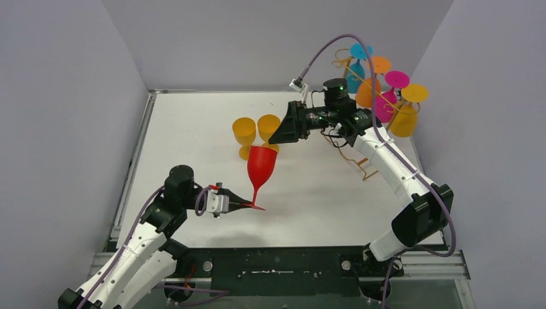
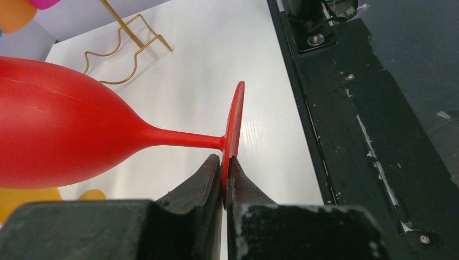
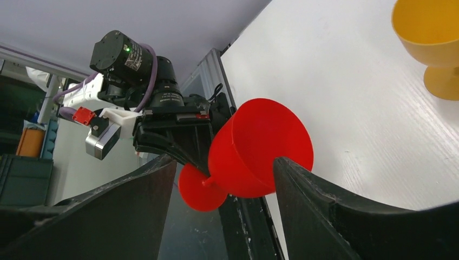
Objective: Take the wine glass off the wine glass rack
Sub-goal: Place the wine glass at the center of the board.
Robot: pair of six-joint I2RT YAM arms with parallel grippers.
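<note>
I'm looking down on a white table boxed in by plain pale grey walls on three sides, with a dark mounting plate running along the near edge under the arm bases.

The left gripper is pinching the rim of the foot of the red wine glass. On the left wrist view its jaws are clamped tight on that thin red disc. The glass is held upright in the air over the middle of the table, well apart from the rack. The foot is well clear of the surface.

The right gripper is reaching in from the far right. On its own camera the fingers are standing apart on either side of the red bowl. I can't tell if they're touching it.

Two yellow glasses are standing on the table just behind the red one. The gold wire rack is sitting in the far right corner, with blue, orange, pink and yellow glasses hanging on it.
</note>
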